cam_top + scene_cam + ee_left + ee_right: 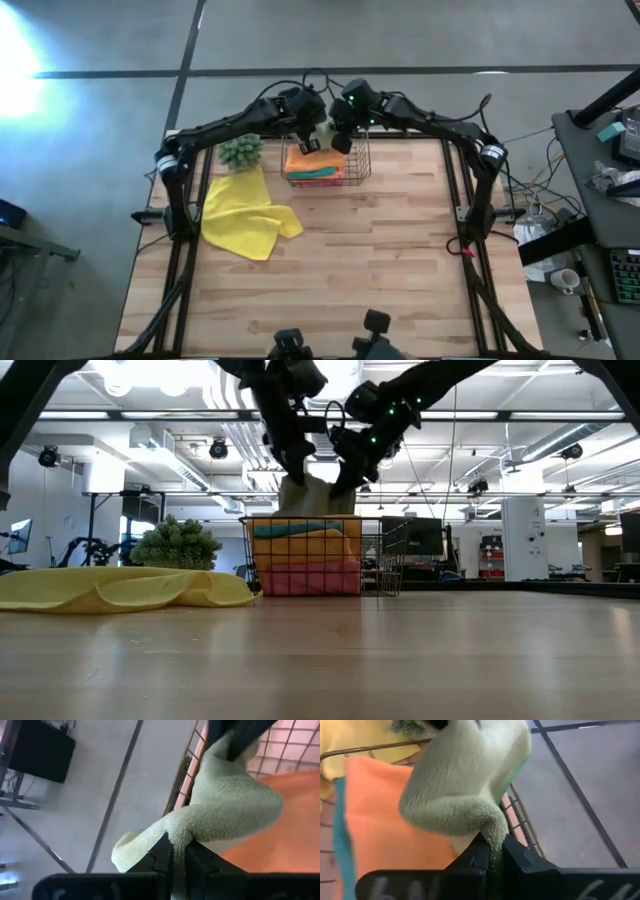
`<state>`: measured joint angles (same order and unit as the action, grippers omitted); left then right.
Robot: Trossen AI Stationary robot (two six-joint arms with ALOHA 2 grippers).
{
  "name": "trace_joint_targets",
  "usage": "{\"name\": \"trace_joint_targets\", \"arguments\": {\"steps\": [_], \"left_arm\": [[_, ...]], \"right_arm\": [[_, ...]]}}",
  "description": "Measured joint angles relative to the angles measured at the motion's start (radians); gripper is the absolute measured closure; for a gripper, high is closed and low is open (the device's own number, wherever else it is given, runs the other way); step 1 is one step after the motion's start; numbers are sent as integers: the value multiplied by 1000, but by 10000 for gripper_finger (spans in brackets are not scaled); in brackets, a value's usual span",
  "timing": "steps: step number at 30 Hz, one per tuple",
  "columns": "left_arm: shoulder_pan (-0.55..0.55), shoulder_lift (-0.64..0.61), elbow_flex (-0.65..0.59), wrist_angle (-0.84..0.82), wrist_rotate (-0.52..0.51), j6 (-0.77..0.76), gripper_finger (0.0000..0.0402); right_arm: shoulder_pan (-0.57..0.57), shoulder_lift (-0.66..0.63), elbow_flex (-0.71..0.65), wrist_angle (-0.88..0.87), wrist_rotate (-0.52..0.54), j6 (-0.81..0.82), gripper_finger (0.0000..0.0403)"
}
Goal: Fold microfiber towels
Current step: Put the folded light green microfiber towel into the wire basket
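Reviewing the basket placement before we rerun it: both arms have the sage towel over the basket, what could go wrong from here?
1. The left gripper and right gripper each pinch only a thin bunched edge of the sage green towel; it may slip out while being lowered.
2. The towel hangs just above the copper wire basket, so it could snag the rim or drag the orange towel.

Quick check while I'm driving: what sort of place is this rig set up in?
Probably an open lab or workshop. The low view shows exposed ceiling ducts and monitors beyond the wooden table; the high view shows a bare concrete floor and a cluttered side desk.
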<state>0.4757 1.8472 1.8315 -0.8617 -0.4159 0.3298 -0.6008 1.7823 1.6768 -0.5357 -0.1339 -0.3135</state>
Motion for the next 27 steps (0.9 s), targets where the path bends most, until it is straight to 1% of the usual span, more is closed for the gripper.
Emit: {"name": "trace_joint_targets", "arguments": {"steps": [4, 8, 11, 15, 18, 20, 22, 24, 27], "left_arm": [[6, 13, 4, 90, 4, 20, 389], [8, 15, 8, 149, 17, 18, 389], [7, 15, 8, 145, 19, 18, 389], [7, 15, 8, 143, 19, 18, 389], [7, 14, 8, 71, 20, 16, 389], [7, 13, 3, -5, 24, -14, 389], [7, 13, -6, -90, 72, -57, 389], [7, 13, -15, -151, 161, -91, 389], [6, 13, -40, -153, 265, -128, 389]], "right_arm": [[-33, 2, 0, 18, 3, -3, 392], [-69, -32, 0, 29, 28, -2, 392], [-90, -60, 1, 41, 30, -12, 392], [-93, -64, 1, 29, 24, -6, 392], [-79, -59, -2, 1, -24, 27, 392], [-63, -50, -12, -16, -24, 30, 392], [-43, -35, -27, -32, -23, 31, 392], [-27, -27, -42, -33, -24, 45, 392], [-3, -27, -57, -31, -27, 70, 392]]}}
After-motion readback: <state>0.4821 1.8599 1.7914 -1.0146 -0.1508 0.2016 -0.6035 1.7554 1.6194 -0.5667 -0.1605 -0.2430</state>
